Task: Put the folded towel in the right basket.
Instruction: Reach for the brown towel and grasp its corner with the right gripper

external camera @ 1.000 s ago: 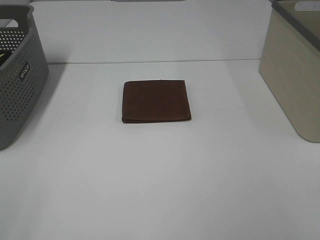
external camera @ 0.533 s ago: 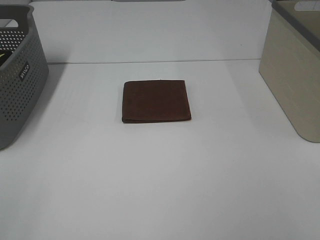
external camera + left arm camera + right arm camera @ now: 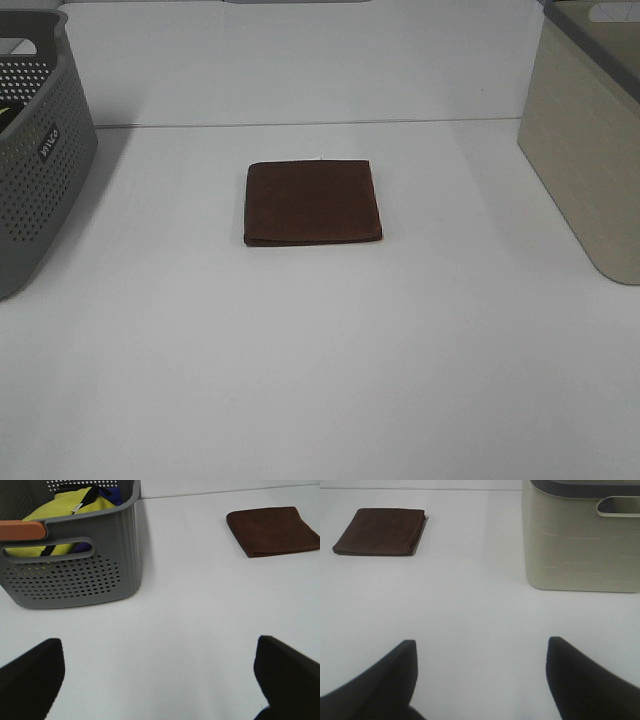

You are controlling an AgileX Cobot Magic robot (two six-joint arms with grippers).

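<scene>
A folded brown towel lies flat on the white table, in the middle toward the back. It also shows in the left wrist view and the right wrist view. The beige right basket stands at the right edge, and shows in the right wrist view. Neither arm shows in the high view. My left gripper is open and empty, far from the towel. My right gripper is open and empty, with the towel and the basket both well ahead of it.
A grey perforated basket stands at the left edge; in the left wrist view it holds yellow and blue cloth. The white table spans the view between the baskets.
</scene>
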